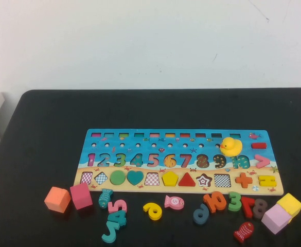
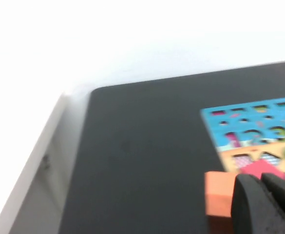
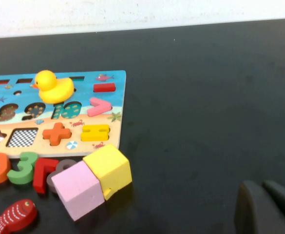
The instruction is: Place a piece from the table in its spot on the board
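Loose number pieces: yellow 6, pink 5, teal 4 and others lie on the black table just in front of the board, none seated, all within reach.

Board: several number recesses open; a rubber duck stands on it.

Blocks: orange cube, magenta cube, lilac cube, yellow cube.

Left gripper near the orange cube, right gripper over bare table; neither holds anything, and their fingers are closed together.

A yellow duck sits on the blue, sandy-edged board; orange and magenta cubes lie on the black surface.
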You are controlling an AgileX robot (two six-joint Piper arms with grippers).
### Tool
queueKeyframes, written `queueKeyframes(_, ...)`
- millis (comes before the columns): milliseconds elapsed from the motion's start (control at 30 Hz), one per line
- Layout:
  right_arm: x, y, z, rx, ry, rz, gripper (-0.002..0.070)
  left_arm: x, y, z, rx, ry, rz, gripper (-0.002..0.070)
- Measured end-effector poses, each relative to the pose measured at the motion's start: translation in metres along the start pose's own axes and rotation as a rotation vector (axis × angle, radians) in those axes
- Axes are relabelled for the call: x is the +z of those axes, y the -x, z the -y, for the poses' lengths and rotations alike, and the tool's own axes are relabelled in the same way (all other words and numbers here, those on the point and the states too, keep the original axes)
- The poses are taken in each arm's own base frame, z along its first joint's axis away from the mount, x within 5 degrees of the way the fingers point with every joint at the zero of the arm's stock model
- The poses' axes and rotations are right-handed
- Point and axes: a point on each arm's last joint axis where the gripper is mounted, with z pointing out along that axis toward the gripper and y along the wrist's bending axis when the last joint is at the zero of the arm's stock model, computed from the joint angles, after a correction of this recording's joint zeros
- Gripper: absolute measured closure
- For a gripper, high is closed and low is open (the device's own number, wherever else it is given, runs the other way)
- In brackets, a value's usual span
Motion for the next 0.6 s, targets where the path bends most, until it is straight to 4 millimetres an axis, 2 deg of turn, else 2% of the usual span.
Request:
queueKeyframes(233,0.000,0.000,0.000,0.000,0.000,0.000,0.0657,-0.001,-0.005,-0.004,-0.090,0.092,-0.019,0.0677)
queueKeyframes(600,0.000,0.000,0.000,0.000,0.000,0.000,0.0657,-0.002,-0.015,-0.003,-0.030,0.074,-0.136,0.0677)
